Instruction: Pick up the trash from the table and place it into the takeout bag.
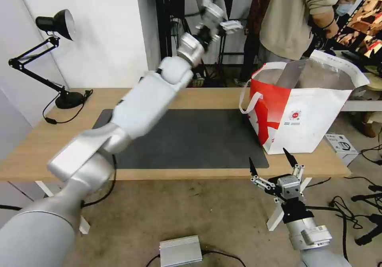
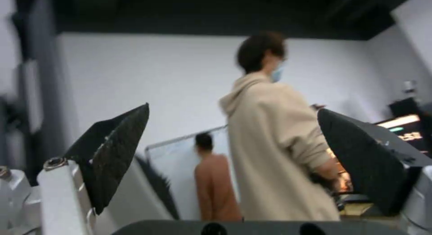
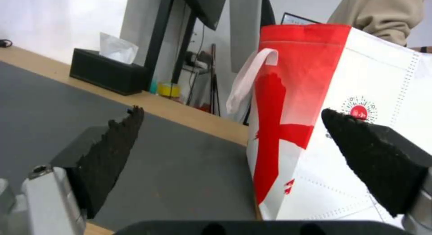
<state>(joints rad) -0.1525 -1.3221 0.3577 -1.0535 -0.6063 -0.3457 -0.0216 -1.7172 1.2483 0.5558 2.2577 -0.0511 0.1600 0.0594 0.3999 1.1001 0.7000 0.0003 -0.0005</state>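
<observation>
Long light-wood bench (image 1: 207, 98) on white legs, a large dark grey mat (image 1: 191, 137) over its middle. Big white takeout bag (image 1: 314, 119) with a red side panel and white loop handle stands upright on the bench's right end, its near left corner just at the mat's right edge. Mouth open, silver foil lining visible in the head view.

Left pincer (image 1: 217, 14) raised high, far above the bench's far edge, the arm reaching up and away from the robot. Left wrist view looks between its black fingers (image 2: 117, 154) into the room; pincer (image 2: 234, 150) stands wide, holding nothing.

Right pincer (image 1: 274, 163) hangs low off the near edge of the bench, just short of the bag's near side, black fingers spread wide and empty. Right wrist view looks past its fingers (image 3: 112, 154) at the bag's red panel and small red logo (image 3: 359, 111), and shows a black tissue box (image 3: 106, 73) at the far edge, which the head view hides behind the left arm.

Black desk lamp (image 1: 47, 56) at far left of the bench.
</observation>
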